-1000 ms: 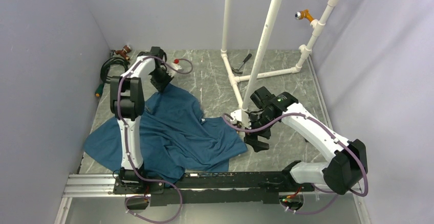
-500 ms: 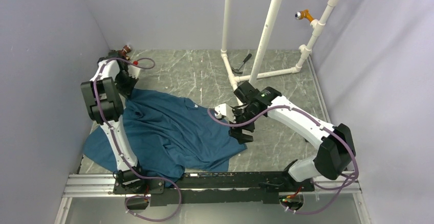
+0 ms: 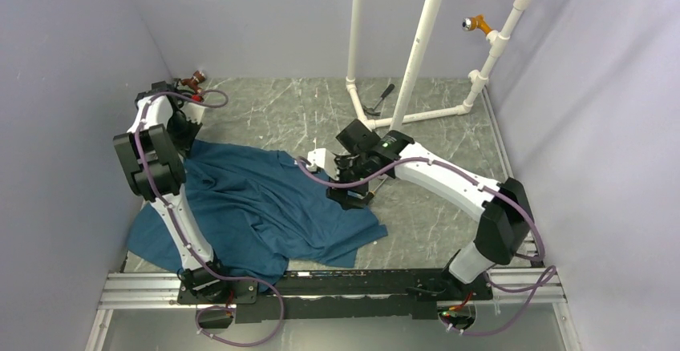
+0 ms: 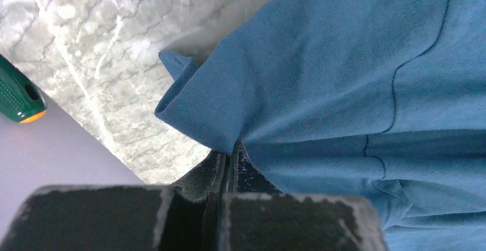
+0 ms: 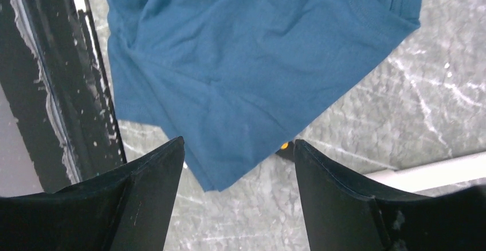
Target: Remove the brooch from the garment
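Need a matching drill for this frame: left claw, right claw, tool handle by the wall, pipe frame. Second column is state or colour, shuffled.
Things:
1. left claw
2. right claw
3. tool handle
4. pipe frame

States and colours:
A. white
B. open, over the edge of the shirt
C. green with an orange end
D. shut on shirt cloth

Pairs: 1-D, 2-B, 3-C, 4-A
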